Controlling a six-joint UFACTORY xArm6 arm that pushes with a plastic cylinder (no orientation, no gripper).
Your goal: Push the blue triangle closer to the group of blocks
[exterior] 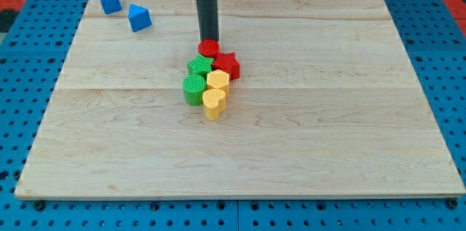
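The blue triangle (139,18) lies near the board's top left. A blue cube (109,0) sits just left of it, closer to the corner. The group of blocks is at the board's middle: a red cylinder (209,48), a red star (226,64), a green star (199,67), a green cylinder (194,89), a yellow hexagon (218,81) and a yellow heart (212,103), all touching. My tip (210,39) is at the top edge of the red cylinder, well right of and below the blue triangle.
The wooden board (349,114) lies on a blue pegboard surface (22,78). The dark rod (207,5) comes down from the view's top centre.
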